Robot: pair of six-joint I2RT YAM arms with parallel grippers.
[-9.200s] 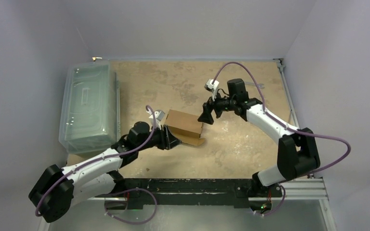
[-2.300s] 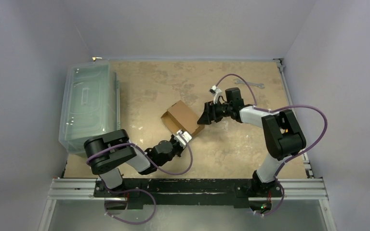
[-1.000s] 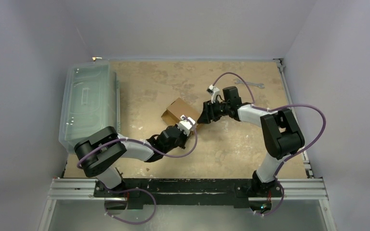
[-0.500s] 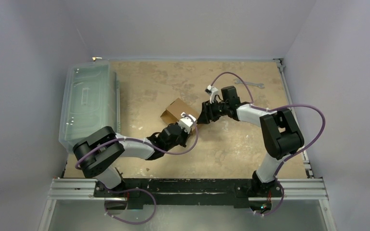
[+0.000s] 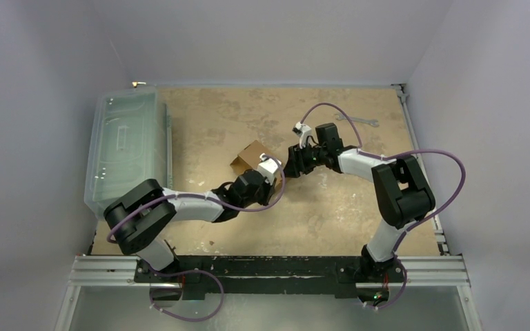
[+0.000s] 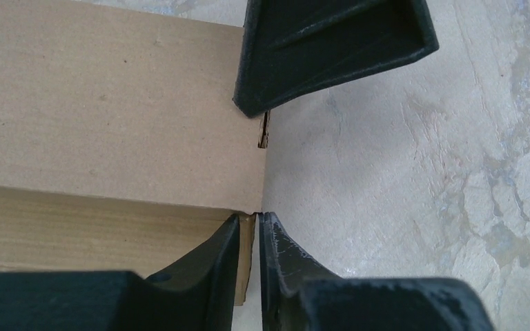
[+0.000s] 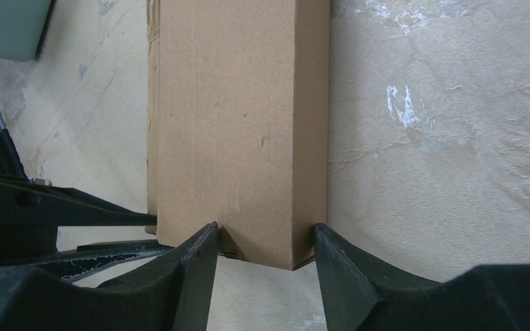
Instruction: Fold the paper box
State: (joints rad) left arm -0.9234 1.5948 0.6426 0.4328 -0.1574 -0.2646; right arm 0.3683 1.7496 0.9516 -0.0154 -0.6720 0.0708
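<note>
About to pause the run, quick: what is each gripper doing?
Left gripper: jaws nearly together at the box corner; grip cannot be told.
Right gripper: closed across the box end.

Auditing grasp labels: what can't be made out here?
Top external: paper box near end, hidden under left wrist and right wrist.
Left wrist: whether left fingers pinch cardboard; gap too narrow.
Right wrist: whether right fingers clamp the box, contact hidden behind them; far end cut by top edge.

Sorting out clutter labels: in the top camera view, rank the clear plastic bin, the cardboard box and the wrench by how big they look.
1. plastic bin
2. paper box, partly hidden
3. wrench
</note>
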